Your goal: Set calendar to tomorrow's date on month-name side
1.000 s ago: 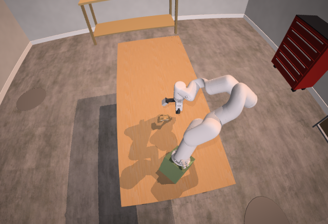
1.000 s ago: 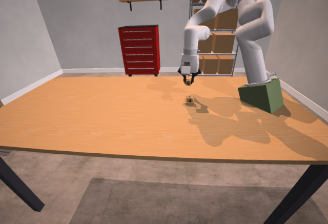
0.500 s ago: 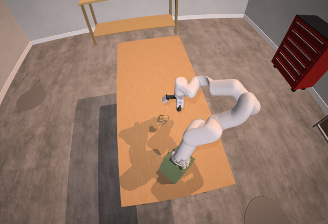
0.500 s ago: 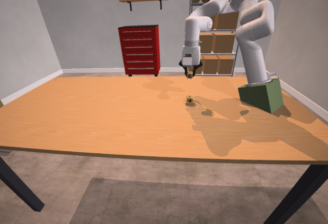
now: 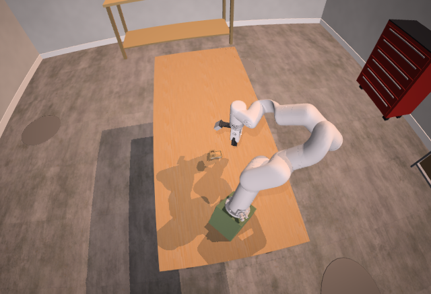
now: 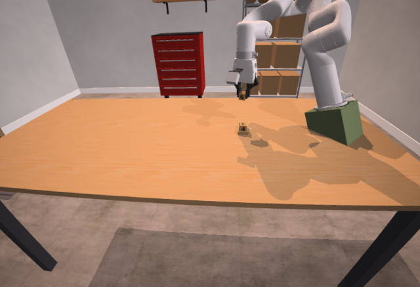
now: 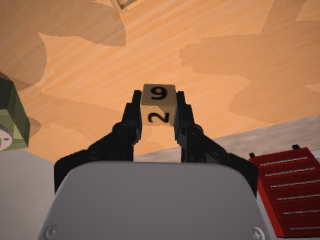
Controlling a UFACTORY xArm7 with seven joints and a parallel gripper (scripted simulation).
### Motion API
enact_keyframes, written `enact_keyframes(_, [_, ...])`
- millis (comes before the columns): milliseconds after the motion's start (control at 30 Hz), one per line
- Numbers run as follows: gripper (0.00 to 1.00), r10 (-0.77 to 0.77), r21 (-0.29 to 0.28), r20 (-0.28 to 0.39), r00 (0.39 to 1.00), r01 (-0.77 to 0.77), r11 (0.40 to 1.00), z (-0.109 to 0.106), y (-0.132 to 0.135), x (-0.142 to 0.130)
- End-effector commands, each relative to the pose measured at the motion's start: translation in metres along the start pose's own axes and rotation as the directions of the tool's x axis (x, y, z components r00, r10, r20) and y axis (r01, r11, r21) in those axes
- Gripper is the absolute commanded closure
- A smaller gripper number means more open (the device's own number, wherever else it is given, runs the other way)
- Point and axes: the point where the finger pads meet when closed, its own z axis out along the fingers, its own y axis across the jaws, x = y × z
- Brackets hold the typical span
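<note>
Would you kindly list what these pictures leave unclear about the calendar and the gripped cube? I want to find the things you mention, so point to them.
- Month's name on the tray (image 5: 210, 157) (image 6: 243, 133): too small in top and exterior views.
- Tray in wrist view: cut off by the upper edge.
- Faces of the held cube (image 6: 241, 96) (image 7: 158, 104) against the fingers: covered in wrist view.

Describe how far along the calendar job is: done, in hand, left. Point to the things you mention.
Done: one cube (image 6: 243, 129) sits in the tray (image 6: 243, 133) (image 5: 215, 157), which rests on the table.

In hand: the other cube (image 6: 241, 96) (image 7: 158, 95) is gripped by the hand (image 6: 242, 95) (image 7: 158, 101), above the table.

Left: place it beside the first, digits upright, then let go. Whether the tray's digit is right, I cannot tell.
</note>
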Motion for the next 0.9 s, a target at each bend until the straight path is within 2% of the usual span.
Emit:
enact_keyframes(0, [0.71, 0.172, -0.01, 0.001, 0.985, -0.172, 0.985, -0.0012, 0.0009, 0.0004])
enact_keyframes(200, [0.71, 0.371, -0.01, -0.001, 0.929, -0.371, 0.929, -0.0014, 0.0009, 0.0001])
enact_keyframes(300, [0.71, 0.371, -0.01, -0.001, 0.929, -0.371, 0.928, -0.0014, 0.0009, 0.0001])
enact_keyframes(367, [0.71, 0.498, -0.01, -0.002, 0.867, -0.498, 0.867, -0.0015, 0.0009, -0.0001])
enact_keyframes(433, [0.71, 0.526, -0.009, -0.003, 0.851, -0.526, 0.851, -0.0015, 0.0009, -0.0001])
enact_keyframes(567, [0.71, 0.655, -0.009, -0.004, 0.756, -0.655, 0.756, -0.0015, 0.0009, -0.0003])
enact_keyframes(600, [0.71, 0.658, -0.009, -0.004, 0.753, -0.658, 0.753, -0.0015, 0.0009, -0.0003])
enact_keyframes(633, [0.71, 0.707, -0.008, -0.004, 0.707, -0.707, 0.707, -0.0014, 0.0008, -0.0004])
enact_keyframes(667, [0.71, 0.713, -0.008, -0.004, 0.701, -0.713, 0.701, -0.0014, 0.0008, -0.0004])
enact_keyframes(767, [0.71, 0.795, -0.008, -0.005, 0.607, -0.795, 0.607, -0.0013, 0.0008, -0.0005])
enact_keyframes(867, [0.71, 0.8, -0.008, -0.005, 0.601, -0.8, 0.601, -0.0013, 0.0008, -0.0005])
